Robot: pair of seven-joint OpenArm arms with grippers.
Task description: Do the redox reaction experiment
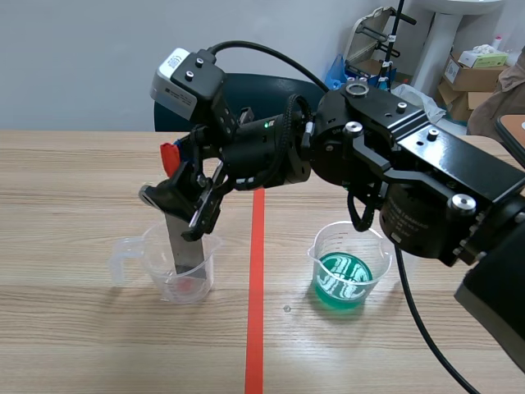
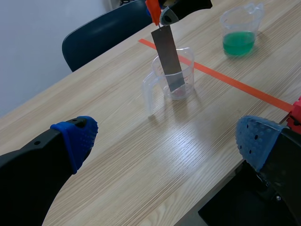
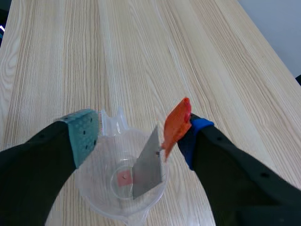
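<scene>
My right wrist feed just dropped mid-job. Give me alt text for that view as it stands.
A grey metal strip hangs from an orange-red clip at the right gripper and dips into a clear plastic beaker directly below. No coloured liquid shows in the beaker, which stands on a pale wooden table.

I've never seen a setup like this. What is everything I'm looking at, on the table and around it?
clear cup: one, colourless, left of the tape line, holding the strip
metal strip: one, grey, standing tilted in the clear cup
clip: one, orange-red, at the strip's top, against one right finger
green cup: one, clear with green liquid, right of the tape line
tape line: one, orange-red, down the table's middle
table: one, light wood
chair: one, dark blue, behind the table
boxes: several, brown, far background
right gripper: black, open, over the clear cup
left gripper: black, blue pads, open, above bare table
</scene>
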